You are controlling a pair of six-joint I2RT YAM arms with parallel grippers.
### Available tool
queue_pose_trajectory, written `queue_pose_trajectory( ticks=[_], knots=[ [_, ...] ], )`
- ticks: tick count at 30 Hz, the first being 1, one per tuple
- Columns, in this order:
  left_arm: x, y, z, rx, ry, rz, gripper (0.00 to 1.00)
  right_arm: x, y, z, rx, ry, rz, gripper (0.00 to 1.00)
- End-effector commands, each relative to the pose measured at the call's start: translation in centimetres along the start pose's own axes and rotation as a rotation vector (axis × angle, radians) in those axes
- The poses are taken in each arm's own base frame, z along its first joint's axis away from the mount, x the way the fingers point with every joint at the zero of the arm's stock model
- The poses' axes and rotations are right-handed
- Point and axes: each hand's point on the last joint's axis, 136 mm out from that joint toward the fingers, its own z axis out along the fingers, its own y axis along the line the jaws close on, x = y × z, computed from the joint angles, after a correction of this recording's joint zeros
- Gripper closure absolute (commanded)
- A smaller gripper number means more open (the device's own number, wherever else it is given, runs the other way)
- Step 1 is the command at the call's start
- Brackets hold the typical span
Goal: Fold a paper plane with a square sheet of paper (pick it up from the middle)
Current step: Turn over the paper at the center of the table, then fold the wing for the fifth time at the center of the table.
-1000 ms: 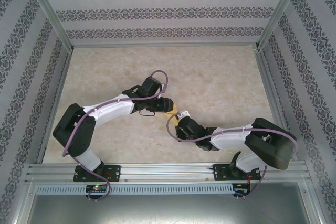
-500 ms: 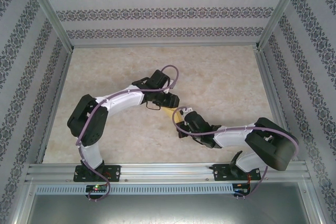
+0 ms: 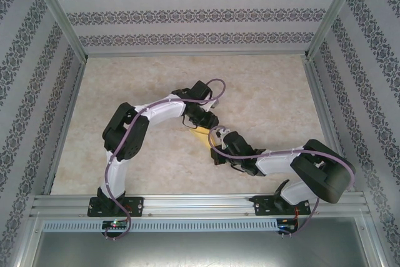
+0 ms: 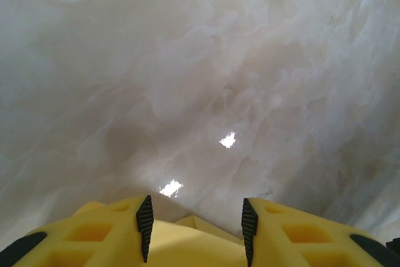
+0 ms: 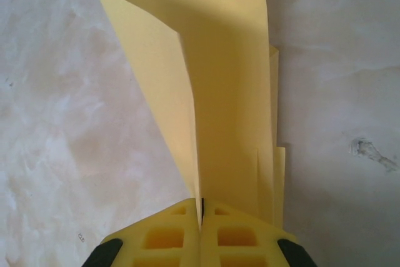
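Currently the right gripper (image 5: 201,207) is clamped on the folded yellow paper (image 5: 231,92), which stretches toward 12 o'clock over the table (image 5: 62,123). The left gripper (image 4: 195,217) stands partly apart, with the paper's tip between its fingers (image 4: 106,236).

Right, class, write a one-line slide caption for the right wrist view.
Right hand shut on the folded yellow paper, its layers fanning out over the marbled table.

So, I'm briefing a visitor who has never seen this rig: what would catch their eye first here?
The creased yellow paper, fanning out from the shut right end effector that pinches it. Then both arms meet mid-way across the pale table, with the left end effector open at the paper's edge.
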Motion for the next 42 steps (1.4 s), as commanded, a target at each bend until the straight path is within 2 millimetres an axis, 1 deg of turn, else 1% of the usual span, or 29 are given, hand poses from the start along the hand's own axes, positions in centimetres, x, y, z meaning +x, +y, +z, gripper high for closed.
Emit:
queue_pose_trajectory(
  ticks=[1,7,13,14,16,21,25,31,42],
  knots=[
    [0.9,0.5,0.2,0.001,0.071,0.025,0.56,0.4,-0.2,0.0,-0.013,0.019,0.031,1.0],
    [1.6,0.8,1.4,0.011,0.114,0.023,0.57,-0.1,-0.3,-0.1,-0.025,0.022,0.049,1.0],
    [2.3,1.0,2.0,0.022,0.141,0.028,0.58,0.2,-0.7,-0.1,-0.03,0.044,0.066,0.99],
    [2.4,1.1,2.0,0.019,0.144,0.031,0.58,-0.6,-0.3,0.0,-0.039,0.032,0.065,0.99],
    [2.7,1.3,2.2,0.019,0.152,0.037,0.58,-1.1,0.0,-0.1,-0.045,0.027,0.061,0.98],
    [3.5,1.7,2.7,0.016,0.169,0.044,0.59,-1.4,0.0,-0.4,-0.041,0.03,0.05,0.93],
    [3.7,1.7,2.8,0.021,0.171,0.048,0.59,-1.4,-0.1,-0.8,-0.035,0.039,0.035,0.86],
    [3.7,1.8,2.9,0.02,0.172,0.057,0.59,-1.9,0.3,-1.5,-0.053,0.042,0.017,0.78],
    [4.2,2.2,3.4,0.015,0.185,0.059,0.59,-2.4,1.0,-2.0,-0.094,0.054,0.011,0.75]
  ],
)
